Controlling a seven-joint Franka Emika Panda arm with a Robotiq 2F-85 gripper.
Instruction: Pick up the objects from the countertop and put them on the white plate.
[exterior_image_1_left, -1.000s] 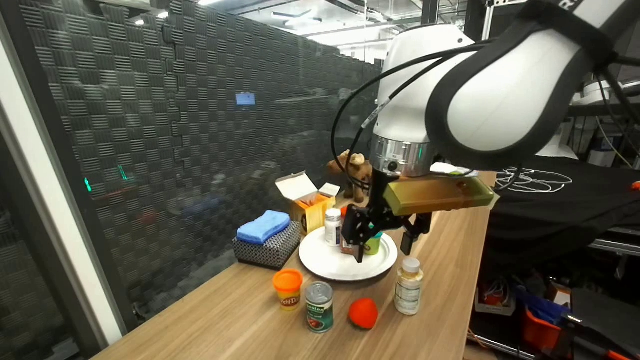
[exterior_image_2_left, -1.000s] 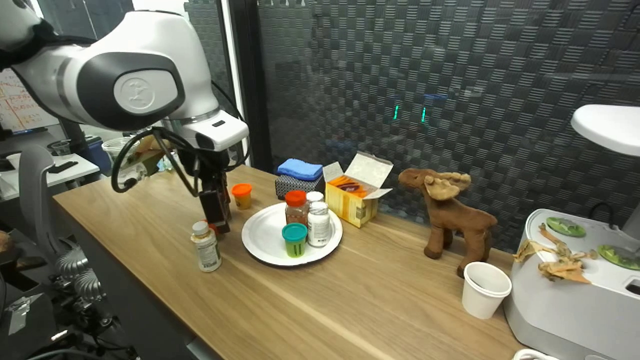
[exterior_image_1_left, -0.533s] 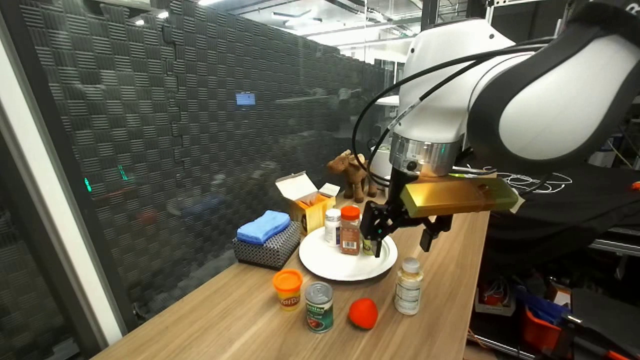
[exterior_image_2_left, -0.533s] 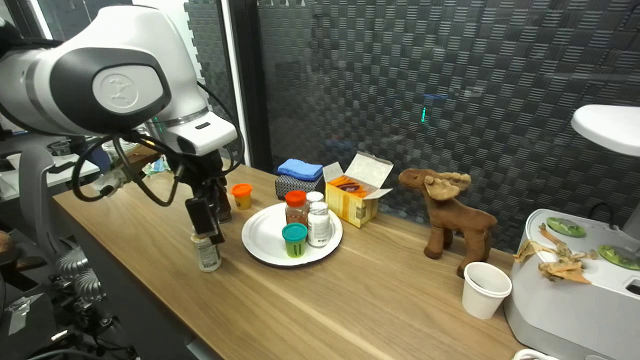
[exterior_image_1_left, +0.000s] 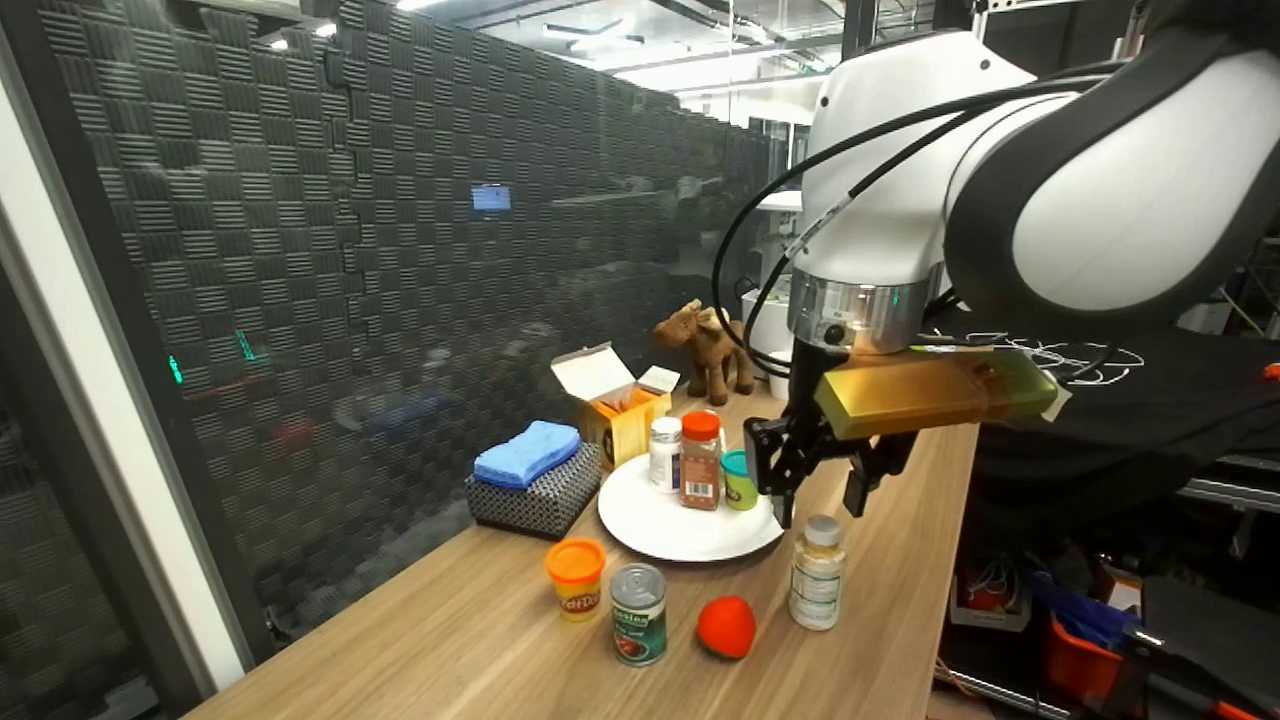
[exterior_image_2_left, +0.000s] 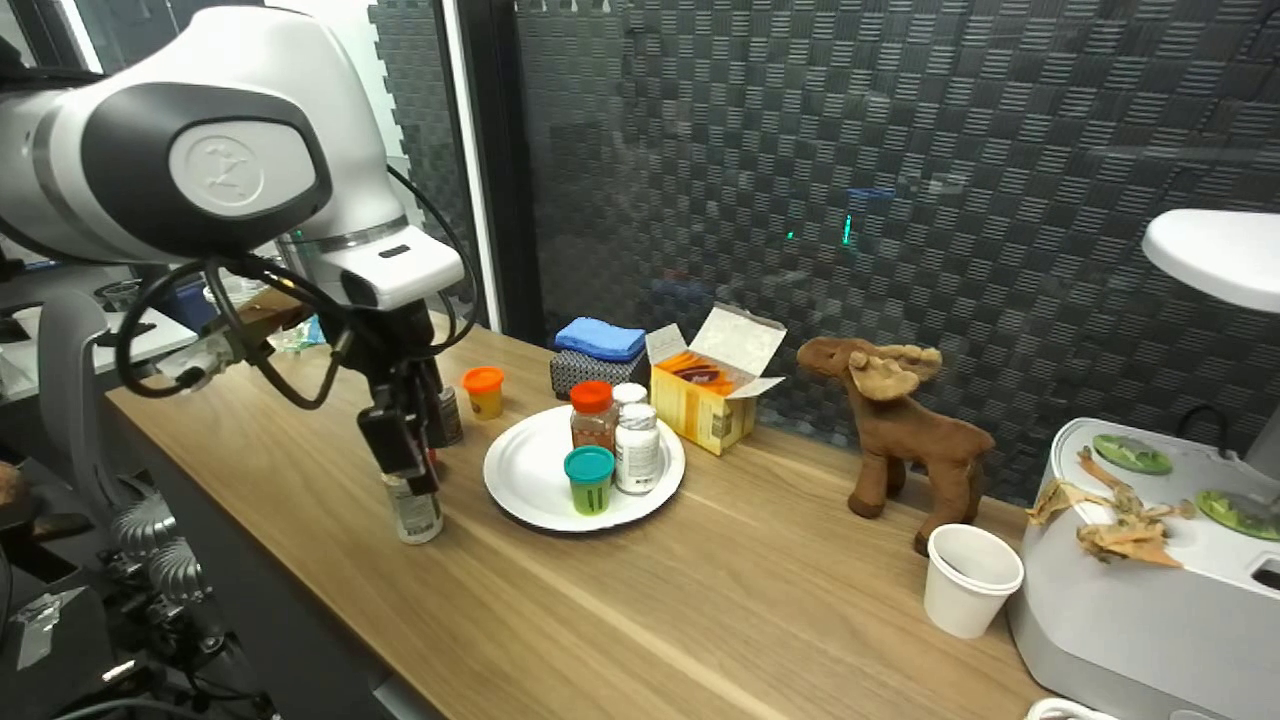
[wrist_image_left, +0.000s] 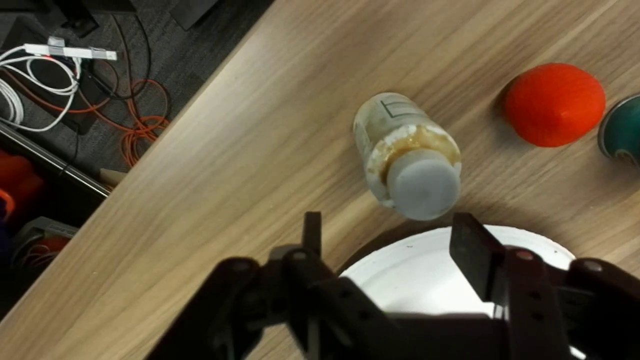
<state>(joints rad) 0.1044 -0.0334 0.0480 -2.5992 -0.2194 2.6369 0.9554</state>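
Observation:
My gripper (exterior_image_1_left: 820, 512) hangs just above the white-capped bottle (exterior_image_1_left: 817, 580), which stands upright on the countertop (exterior_image_1_left: 470, 650). Nothing is between the parted fingers (wrist_image_left: 470, 255); in the wrist view the bottle's cap (wrist_image_left: 424, 185) lies just beyond the gap. An orange ball (exterior_image_1_left: 727, 627), a green can (exterior_image_1_left: 638, 625) and an orange-lidded tub (exterior_image_1_left: 576, 580) stand beside it. On the white plate (exterior_image_2_left: 525, 480) are a red-lidded jar (exterior_image_2_left: 593, 425), a teal-lidded green tub (exterior_image_2_left: 590, 485) and two white bottles (exterior_image_2_left: 637, 455). In an exterior view the gripper hides the ball almost wholly.
Behind the plate are a patterned box (exterior_image_1_left: 535, 500) topped by a blue cloth (exterior_image_1_left: 528, 453), and an opened yellow carton (exterior_image_2_left: 700, 415). Farther along are a plush moose (exterior_image_2_left: 915, 430), white cups (exterior_image_2_left: 965, 590) and a grey appliance (exterior_image_2_left: 1130, 610). The countertop's edge runs near the bottle.
My gripper has moved away from over the plate to above the white-capped bottle. Its fingers have come somewhat closer together. The objects stand where they were.

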